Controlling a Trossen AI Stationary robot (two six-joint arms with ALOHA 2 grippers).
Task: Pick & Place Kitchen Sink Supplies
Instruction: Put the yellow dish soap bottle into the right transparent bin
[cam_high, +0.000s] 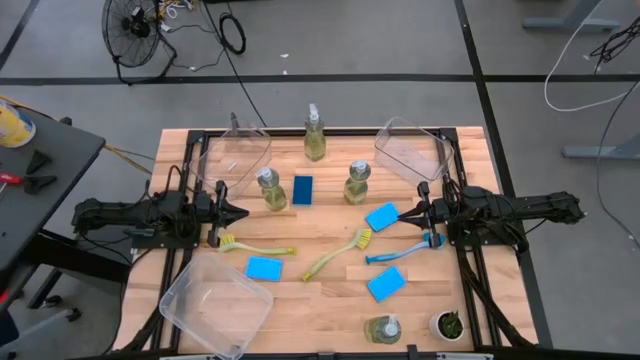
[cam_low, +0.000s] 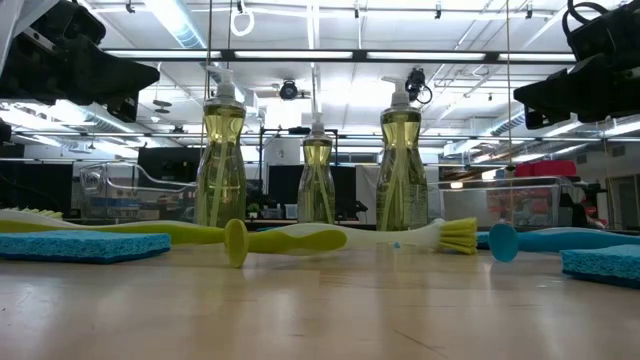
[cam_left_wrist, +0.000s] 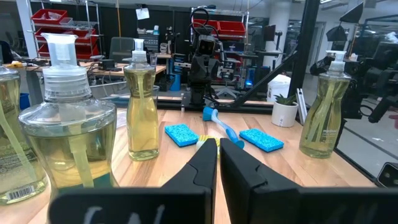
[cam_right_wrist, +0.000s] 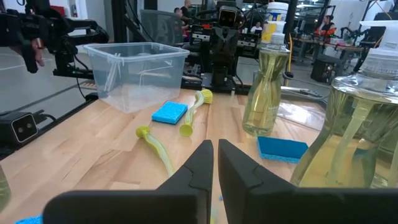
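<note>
Grippers, left (cam_high: 222, 211) and right (cam_high: 418, 214), are closed, empty; fingers should be opened before the nearest brush (cam_high: 256, 246) is approached.

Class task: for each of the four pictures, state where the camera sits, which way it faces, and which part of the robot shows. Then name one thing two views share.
High view: overhead, facing straight down on the table; both arms show, left gripper and right gripper shut.
Low view: at tabletop height, facing across; arms show at the upper corners.
Left wrist view: on the left arm, facing across the table, own fingers below.
Right wrist view: on the right arm, facing the opposite way.
Shared: the blue brush appears in the high and left wrist views.
</note>
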